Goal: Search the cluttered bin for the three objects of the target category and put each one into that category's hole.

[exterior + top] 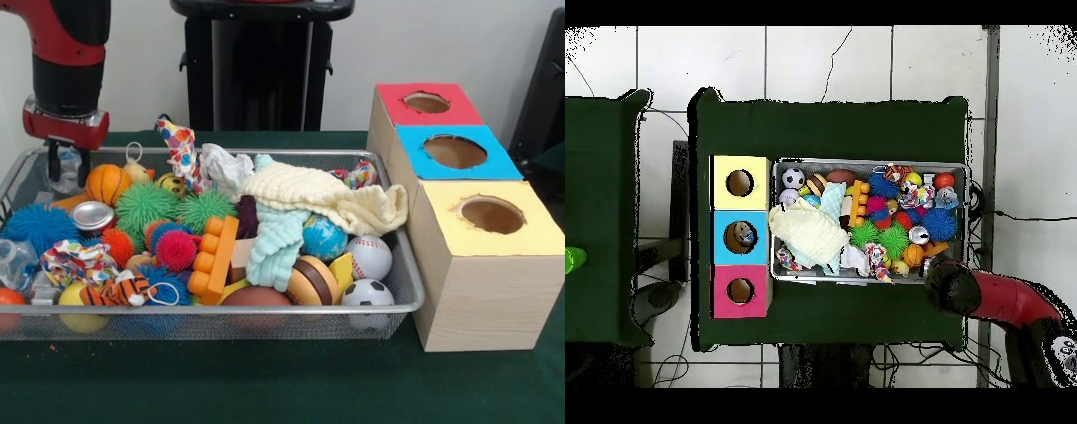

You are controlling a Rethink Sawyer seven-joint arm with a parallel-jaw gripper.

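Silver wire-mesh bin (402,265) sits on the green-clothed bench (265,389), wide, shallow, rectangular, packed w/ toys. Left to right in the front view, all placed rel. to the bin:

Far-left corner: red/black arm comes down here; pincer (66,168) hangs low inside the corner, black fingers on either side of a clear plastic item that's too blurred to name; can't tell if it's released or clenched. Left wall: clear plastic bottle (16,262), crinkled, see-through, lying against the mesh; above it a blue spiky rubber ball (37,227). Just right of that: short shiny metal can (92,215), round silver lid facing up, resting among the spiky balls; orange basketball (107,183) behind it. Centre-left: two green spiky balls (146,205), soft bristly; pink spiky one (176,250) in front. Centre: orange blocky plastic brick (214,256), studded; crumpled white paper (222,168) at the far wall. Centre-right: cream knitted cloth (327,196) draped over the pile, pale mint cloth (275,247) under it; globe ball (324,237). Right end: baseball (370,256), soccer ball (366,294) in the near-right corner.

Right of the bin, touching it: three wood boxes in a row, each w/ a round hole on top; yellow top (521,231) nearest, blue (455,152) mid, red (427,103) farthest.

Overhead: pincer end of arm (950,285) over the bin's corner; a small item lies in the blue box's hole (744,236).
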